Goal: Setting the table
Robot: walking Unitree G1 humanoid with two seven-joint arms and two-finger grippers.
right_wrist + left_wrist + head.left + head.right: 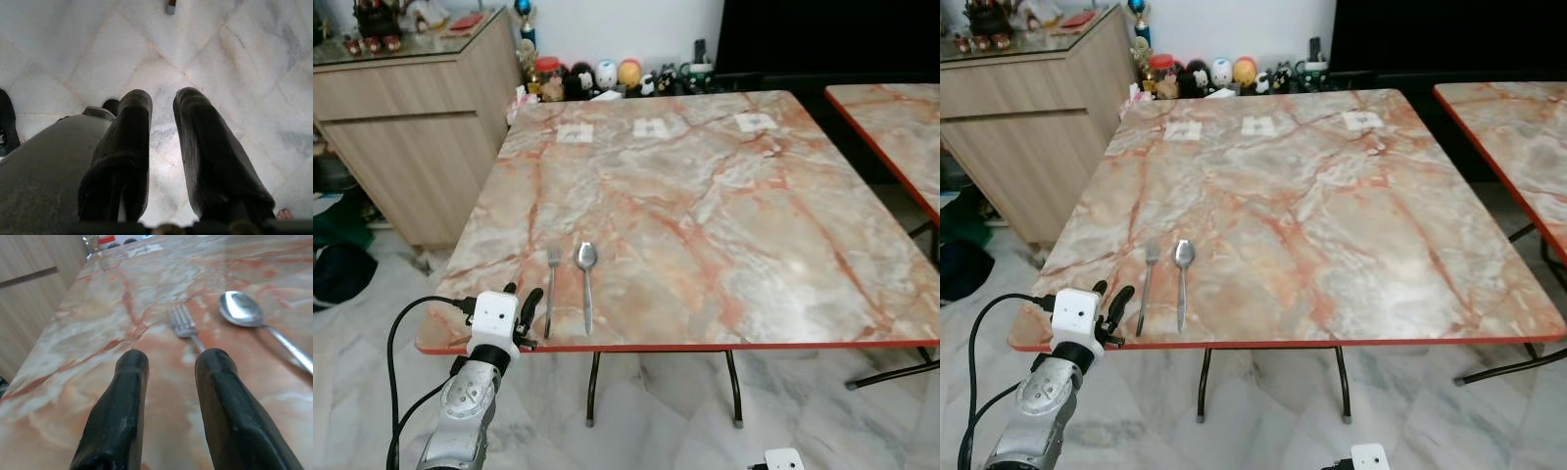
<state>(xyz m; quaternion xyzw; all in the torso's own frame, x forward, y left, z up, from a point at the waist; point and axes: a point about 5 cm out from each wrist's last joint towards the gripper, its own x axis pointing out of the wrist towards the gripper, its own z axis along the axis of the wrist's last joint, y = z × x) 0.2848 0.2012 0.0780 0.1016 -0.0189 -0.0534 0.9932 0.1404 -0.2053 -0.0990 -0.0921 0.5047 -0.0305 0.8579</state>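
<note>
— What surrounds you?
— A marble-patterned tabletop [705,215], a wooden cabinet [411,147] to your left, a second table [891,117] to your right, figurines [607,76] along the far wall.

— And the cutlery?
— Fork [551,289] and spoon [586,279] lie side by side near the front edge.

— Your claws?
— Left claw [168,362] released, empty, just beside the fork; right claw [161,105] released, hanging over the floor [220,58]. No writing legible.

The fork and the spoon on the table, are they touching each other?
Apart. The left eye view shows a strip of bare table between the fork and the spoon along their whole length.
</note>
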